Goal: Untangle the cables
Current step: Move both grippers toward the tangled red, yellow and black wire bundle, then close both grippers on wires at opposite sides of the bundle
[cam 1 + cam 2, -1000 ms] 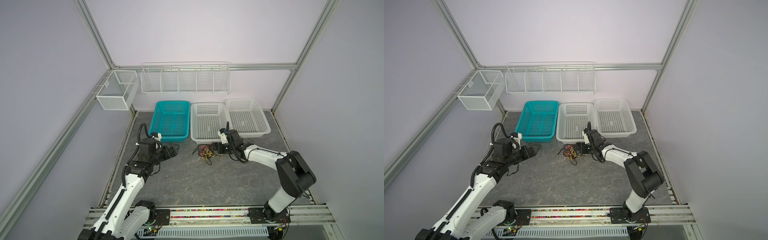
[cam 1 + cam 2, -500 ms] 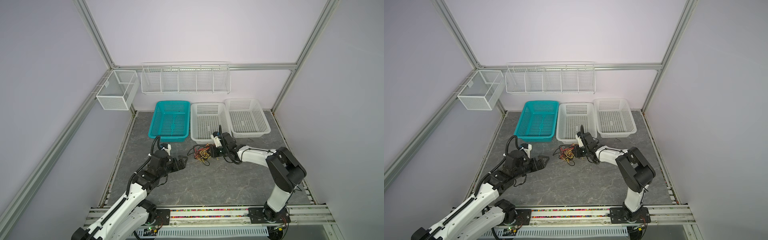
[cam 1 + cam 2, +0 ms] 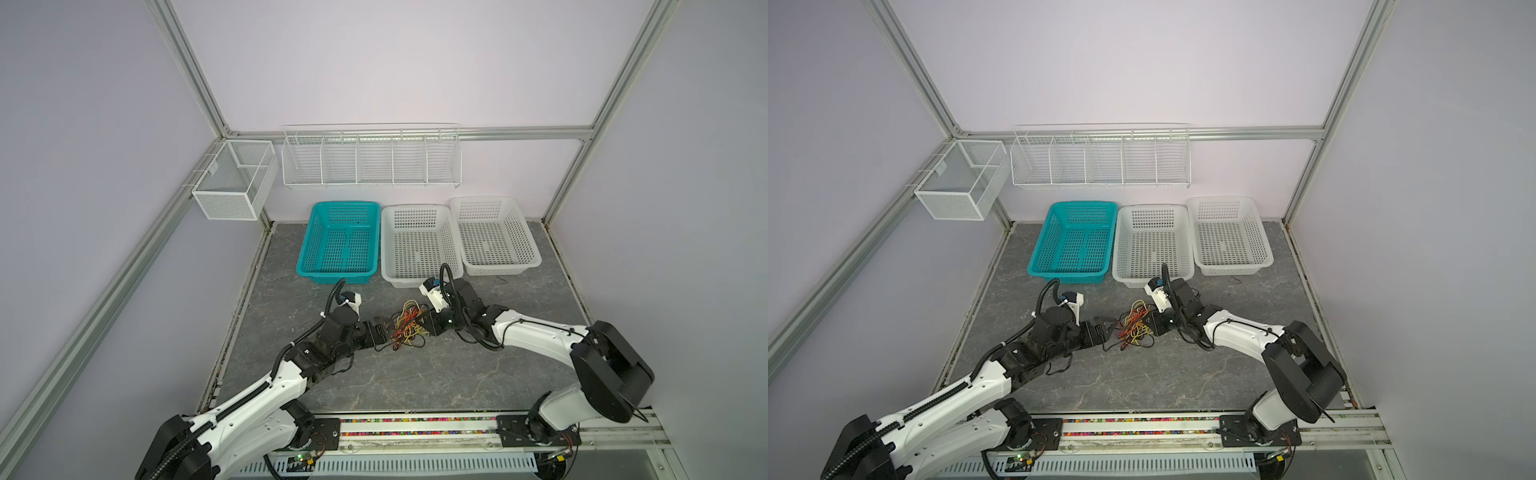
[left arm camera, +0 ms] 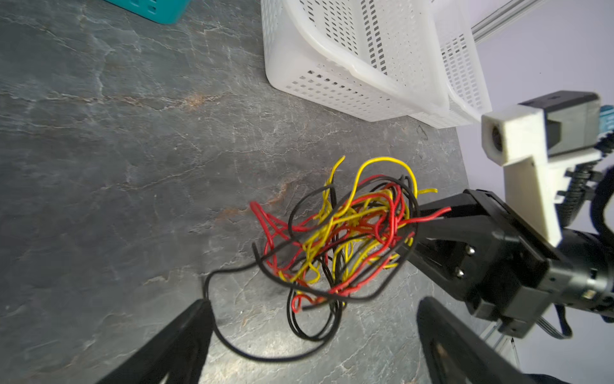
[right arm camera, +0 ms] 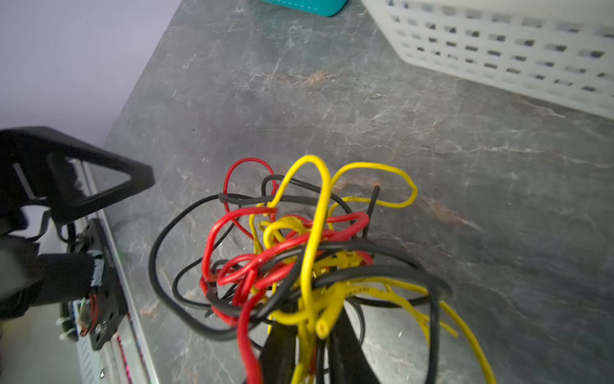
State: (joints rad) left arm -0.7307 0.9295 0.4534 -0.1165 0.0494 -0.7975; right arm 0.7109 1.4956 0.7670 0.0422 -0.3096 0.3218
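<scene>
The cables (image 3: 409, 328) (image 3: 1136, 326) are a tangle of thin black, yellow and red wires on the grey stone table, in front of the baskets. My right gripper (image 3: 424, 322) (image 5: 312, 335) is shut on yellow and red strands at the right edge of the tangle (image 5: 299, 252). Its fingers (image 4: 432, 226) reach into the bundle (image 4: 345, 239). My left gripper (image 3: 388, 329) (image 4: 314, 307) stands open at the left edge. A loose black loop lies between its fingers, and one strand runs right beside a fingertip (image 4: 204, 307).
A teal basket (image 3: 337, 204) and two white baskets (image 3: 415, 208) (image 3: 484, 199) stand in a row behind the tangle. A wire rack (image 3: 370, 158) and a mesh box (image 3: 232, 183) hang on the walls. The arms' rail (image 3: 415, 432) runs along the front edge.
My left arm swung in from the left to the tangle, gripper still open. My right gripper shut on the cables and shifted the bundle away from the baskets.
</scene>
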